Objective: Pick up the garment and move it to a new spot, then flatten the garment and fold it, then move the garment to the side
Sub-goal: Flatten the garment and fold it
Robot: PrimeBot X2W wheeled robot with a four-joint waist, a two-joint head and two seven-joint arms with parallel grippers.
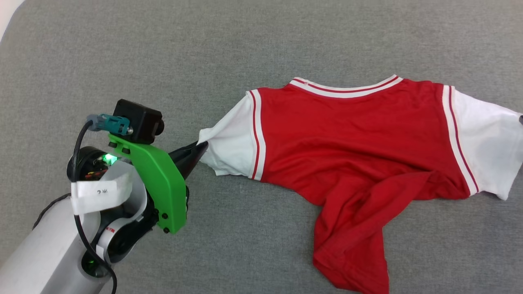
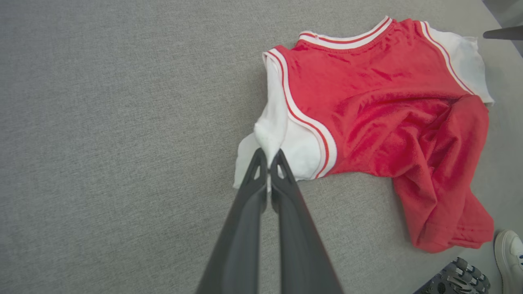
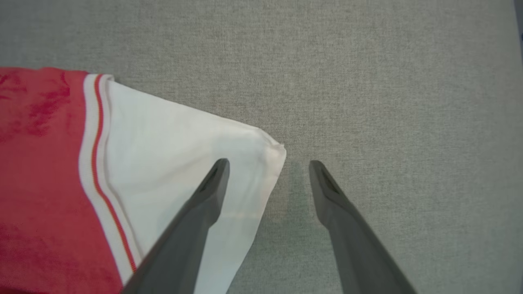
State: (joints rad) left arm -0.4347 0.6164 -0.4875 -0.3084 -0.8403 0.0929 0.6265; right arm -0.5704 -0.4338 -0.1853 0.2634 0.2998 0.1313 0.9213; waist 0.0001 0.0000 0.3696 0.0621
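Garment (image 1: 351,134): spread on the grey surface (image 1: 122,49), right of the scene's middle; a plain red face is turned up.
Long axis: sleeve to sleeve, running left to right; the collar (image 1: 347,87) is laid on the far side.
Hem (image 1: 351,253): bunched and twisted toward the near right, so the body is not yet flat.
Left sleeve (image 1: 229,147): drawn out to a point toward the left, where it is pinched.
Left gripper (image 2: 269,154): clamped together on the left sleeve's cuff; the garment lies to its right.
Right sleeve (image 3: 184,155): laid flat at the right end, its cuff corner free.
Right gripper (image 3: 269,164): jaws held apart astride the cuff edge, one finger over the white cloth, the other over bare surface; contact cannot be told.
Nearer arm: each end is covered by the arm of its own side.
Judgement: flattening is taken to be in hand; an outward pull along the long axis would be called for once the right cuff is pinched.
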